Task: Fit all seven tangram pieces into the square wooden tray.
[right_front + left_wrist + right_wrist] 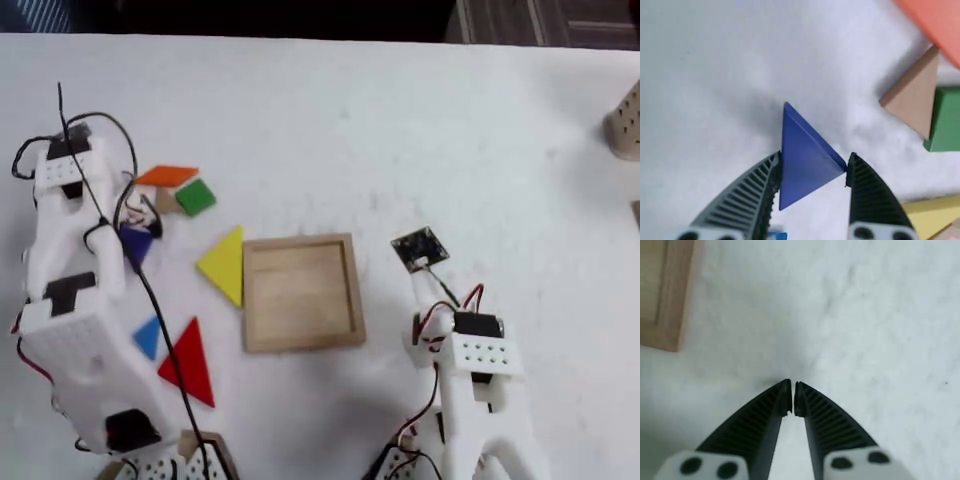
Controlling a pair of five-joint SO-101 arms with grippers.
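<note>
Sitting pinched within the left hand (811,162) is the dark blue triangle (802,150).

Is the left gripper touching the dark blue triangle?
Touching. Left wrist view: both fingers of the left gripper press against the dark blue triangle.

Five triangles (225,265), one square (195,196), one parallelogram (167,175), one wooden tray (300,343), two arms (75,330)

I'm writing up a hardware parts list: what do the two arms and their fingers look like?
The left arm and right arm have white shells, black motor blocks and black and red cables. Their fingers are dark grey, tapered and ribbed.
</note>
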